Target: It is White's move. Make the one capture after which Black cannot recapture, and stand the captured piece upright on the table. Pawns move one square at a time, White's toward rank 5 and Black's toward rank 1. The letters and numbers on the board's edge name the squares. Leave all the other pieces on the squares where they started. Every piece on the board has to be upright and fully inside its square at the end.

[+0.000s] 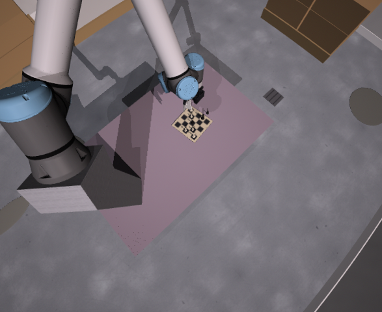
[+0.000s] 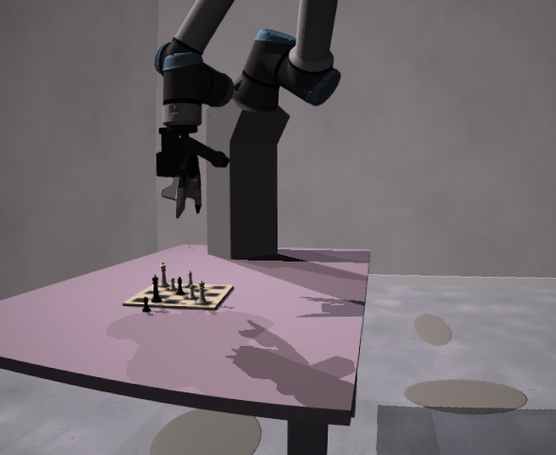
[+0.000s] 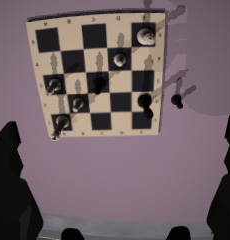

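Note:
My gripper (image 2: 188, 213) (image 3: 121, 120) is open and empty, high above the board. The chessboard (image 1: 174, 125) (image 2: 209, 307) (image 3: 155, 125) carries a tall white piece (image 2: 201, 294) (image 3: 146, 36) on E5, a white pawn (image 3: 119, 60) on D4, a white piece (image 2: 189, 278) (image 3: 54, 85) on A3, a white pawn (image 3: 78, 104) on B2 and a tall white piece (image 2: 163, 275) (image 3: 61, 121) on A1. A black piece (image 2: 179, 286) (image 3: 99, 84) is on C3, a tall black piece (image 2: 155, 288) (image 3: 145, 102) on E2. All stand upright.
A black pawn (image 1: 207, 111) (image 2: 145, 305) (image 3: 177, 101) stands upright on the pink table (image 1: 197, 174) (image 2: 72, 328) (image 3: 110, 175), off the board's E edge near E2. The arm's pedestal (image 1: 58, 197) (image 2: 253, 195) stands at the table's other side.

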